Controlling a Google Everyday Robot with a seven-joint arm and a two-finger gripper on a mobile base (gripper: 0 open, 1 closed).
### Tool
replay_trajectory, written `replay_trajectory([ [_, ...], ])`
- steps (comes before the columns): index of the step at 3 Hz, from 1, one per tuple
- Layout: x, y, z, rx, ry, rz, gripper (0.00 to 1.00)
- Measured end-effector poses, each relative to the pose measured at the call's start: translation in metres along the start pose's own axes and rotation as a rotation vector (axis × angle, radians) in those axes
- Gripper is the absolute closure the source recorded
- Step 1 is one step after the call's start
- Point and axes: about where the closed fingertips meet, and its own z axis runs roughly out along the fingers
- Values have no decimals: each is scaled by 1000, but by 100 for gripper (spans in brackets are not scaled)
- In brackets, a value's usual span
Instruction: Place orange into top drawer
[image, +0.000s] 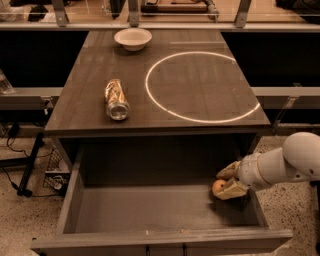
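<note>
The robot's gripper (227, 181) reaches into the pulled-out top drawer (150, 210) near its right wall, jaws closed around the orange (218, 187) just above the drawer floor. On the table (200, 90) above, a crushed gold can (116, 98) lies near the front-left edge and a white bowl (133, 38) sits by the back edge.

A smooth white rounded arm (295, 161) ends in the gripper (222, 185) (tan jaws) at lower right.
</note>
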Motion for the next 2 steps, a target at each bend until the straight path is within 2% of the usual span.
replay_trajectory([
  [1,-11,8,14,-32,-40,4,74],
  [2,-26,15,23,-62,-85,-3,43],
])
